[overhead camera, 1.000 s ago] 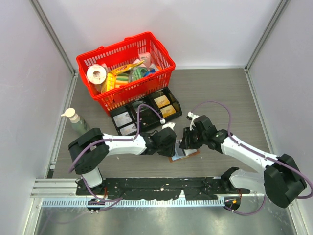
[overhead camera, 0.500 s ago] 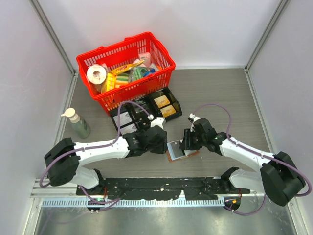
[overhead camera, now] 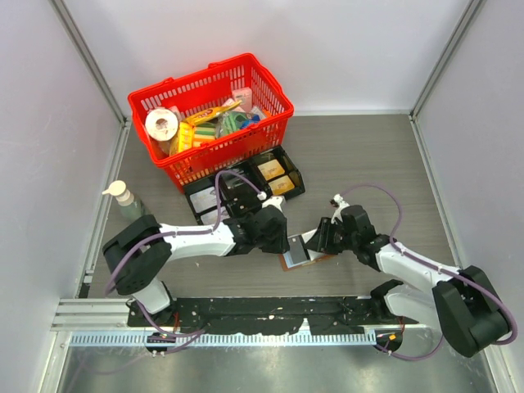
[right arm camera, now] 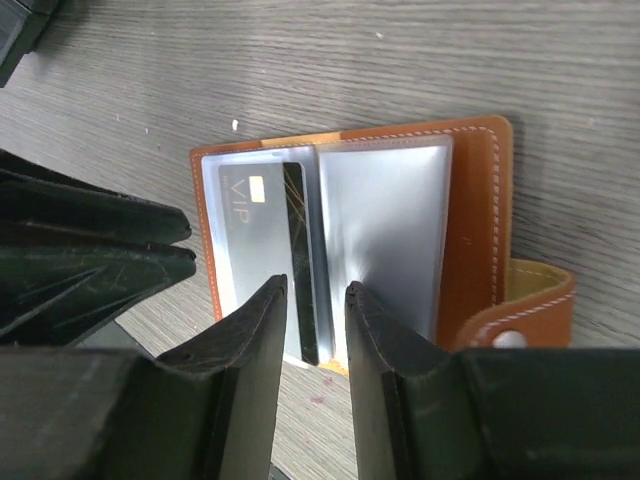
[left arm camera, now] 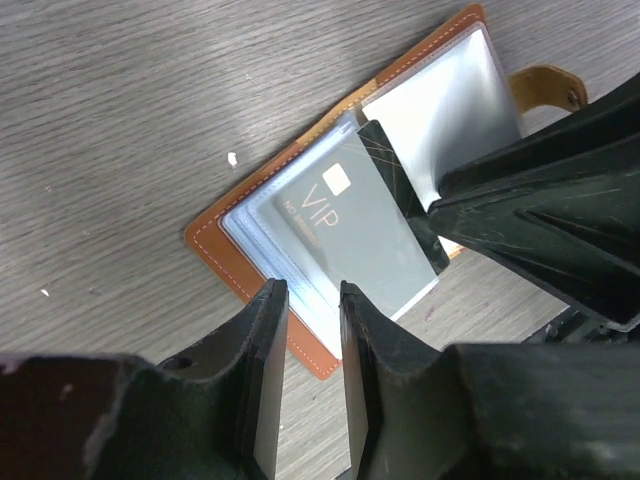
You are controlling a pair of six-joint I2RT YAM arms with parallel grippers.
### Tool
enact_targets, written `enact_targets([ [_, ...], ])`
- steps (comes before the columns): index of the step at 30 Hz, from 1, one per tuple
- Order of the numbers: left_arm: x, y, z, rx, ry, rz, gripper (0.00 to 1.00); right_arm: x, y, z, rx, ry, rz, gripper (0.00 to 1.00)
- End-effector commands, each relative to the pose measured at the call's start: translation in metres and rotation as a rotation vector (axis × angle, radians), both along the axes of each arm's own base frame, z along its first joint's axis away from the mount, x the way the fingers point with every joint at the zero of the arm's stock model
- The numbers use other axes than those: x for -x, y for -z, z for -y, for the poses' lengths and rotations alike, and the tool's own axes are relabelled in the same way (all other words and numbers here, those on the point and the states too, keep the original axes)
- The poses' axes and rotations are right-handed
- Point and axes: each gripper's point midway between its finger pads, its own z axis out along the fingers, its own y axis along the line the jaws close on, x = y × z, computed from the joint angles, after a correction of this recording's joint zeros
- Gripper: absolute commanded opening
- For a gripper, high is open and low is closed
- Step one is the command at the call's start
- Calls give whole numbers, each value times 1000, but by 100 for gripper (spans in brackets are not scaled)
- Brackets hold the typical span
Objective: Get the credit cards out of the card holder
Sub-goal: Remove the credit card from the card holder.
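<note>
One VIP-marked credit card (left arm camera: 350, 225), wrist and top views.

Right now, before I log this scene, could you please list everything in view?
leather-like bifold card holder: one, brown, open flat on the table between the grippers
thin "VIP" credit card: one, grey, askew on the card holder's clear sleeves
plastic mesh basket: one, red, far side, left of centre, filled with assorted goods
divided tray: one, black, just in front of the basket
pump bottle: one, greenish with a white pump, left table edge
wood-grain table: one, grey
left gripper: one, black, jaws slightly apart, empty, over the card holder's edge
right gripper: one, black, jaws slightly apart, empty, over the card holder
</note>
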Motion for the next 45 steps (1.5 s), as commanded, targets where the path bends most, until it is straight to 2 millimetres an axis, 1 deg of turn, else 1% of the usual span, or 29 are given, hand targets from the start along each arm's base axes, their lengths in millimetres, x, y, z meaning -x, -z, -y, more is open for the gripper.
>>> enact_targets([
  [1, -6, -5, 16, 68, 9, -4, 30, -4, -14, -9, -163, -7, 39, 34],
  [2, -3, -1, 16, 62, 14, -19, 29, -1, -14, -11, -185, -16, 25, 34],
  [4, -2, 4, 19, 76, 13, -32, 28, -2, -14, -12, -215, -17, 29, 33],
  [7, 1, 14, 17, 59, 11, -57, 25, 2, -8, -12, -238, -22, 5, 30],
  [14, 3, 28, 4, 9, -15, -67, 23, 3, -8, -12, -274, -23, 12, 18],
  [15, 6, 33, -3, -17, -21, -78, 22, 4, -9, -12, -276, -27, 15, 17],
  [16, 7, 35, -5, -27, -23, -80, 22, 2, -10, -12, -278, -25, 22, 16],
  [20, 8, 40, -12, -40, -35, -91, 19, 1, -13, -9, -285, -18, 31, 11],
  [21, 8, 40, -13, -38, -40, -94, 19, 0, -15, -7, -286, -14, 41, 8],
  [25, 7, 35, -14, -23, -43, -86, 18, 1, -16, -6, -281, -21, 48, 1],
  [26, 6, 30, -11, -9, -41, -79, 18, 2, -16, -6, -281, -29, 49, 1],
  [28, 4, 18, -5, 22, -29, -68, 22, 3, -15, -7, -280, -42, 42, 1],
  [32, 1, -13, 14, 107, 2, -34, 26, 5, -13, -9, -286, -64, 35, 1],
  [33, 4, -20, 19, 129, 31, -42, 28, 6, -11, -9, -284, -63, 29, 1],
  [35, 1, -30, 28, 151, 47, -32, 30, 5, -11, -9, -282, -65, 28, 1],
  [38, -3, -25, 36, 142, 59, -36, 30, 6, -8, -9, -280, -69, 16, 2],
  [40, -3, -16, 38, 125, 62, -49, 30, 6, -8, -9, -278, -69, 11, 3],
  [42, -4, -5, 35, 96, 49, -55, 28, 7, -7, -9, -271, -71, 4, 6],
  [45, -1, 13, 20, 33, 28, -73, 26, 6, -5, -7, -248, -77, -3, 11],
])
